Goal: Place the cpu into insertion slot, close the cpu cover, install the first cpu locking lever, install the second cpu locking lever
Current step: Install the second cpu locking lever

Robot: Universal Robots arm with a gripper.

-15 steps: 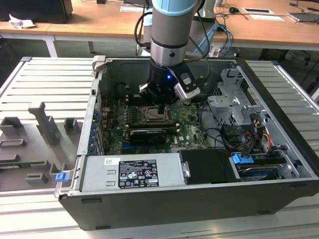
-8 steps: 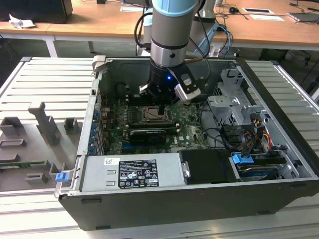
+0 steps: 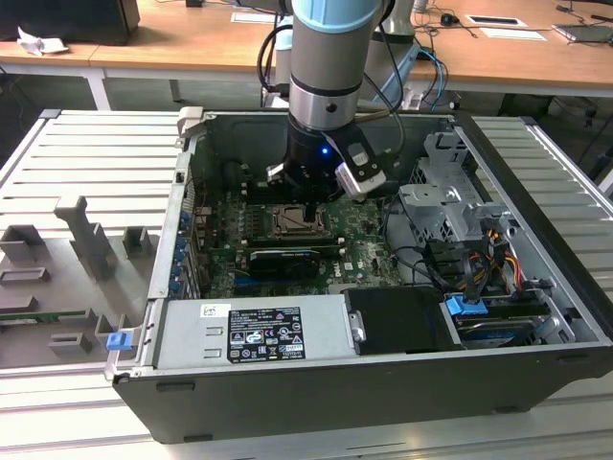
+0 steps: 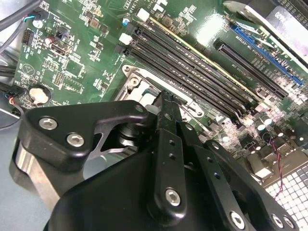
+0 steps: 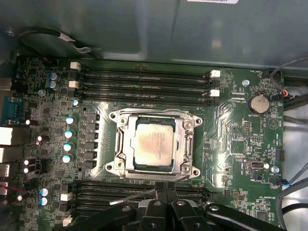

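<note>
1. The claw (image 5: 163, 190) hangs just above the board (image 5: 231, 144), at the edge of the slot (image 5: 153, 144). In the first wrist view its fingers (image 5: 165, 192) meet in a narrow black tip with no gap and nothing between them, so it looks closed and empty.
2. In the exterior view the arm (image 3: 330, 57) comes straight down into the open case (image 3: 536, 240), wrist vertical, with the claw (image 3: 308, 196) low over the socket.
3. The cpu (image 5: 154, 143) lies flat in the slot, tan-silver face up, edges square with the socket rim. Being square, it has no clear long axis.
4. The cover (image 5: 121, 144) lies down around the cpu, which shows through its window.
5. A thin wire lever (image 5: 132, 198) runs along the socket side nearest the claw; I cannot tell whether it is latched.
6. The first wrist view shows the whole socket and the memory slots (image 5: 144, 82) on both sides of it.
7. The second wrist view shows the claw (image 4: 166, 103) from behind, its tip at about the middle of one side of the socket frame (image 4: 137, 79); the cpu is hidden there.
8. The exterior view shows the case lying on a ribbed surface (image 3: 86, 163), a black card (image 3: 283, 261) beside the socket, and wooden desks (image 3: 192, 38) behind.
</note>
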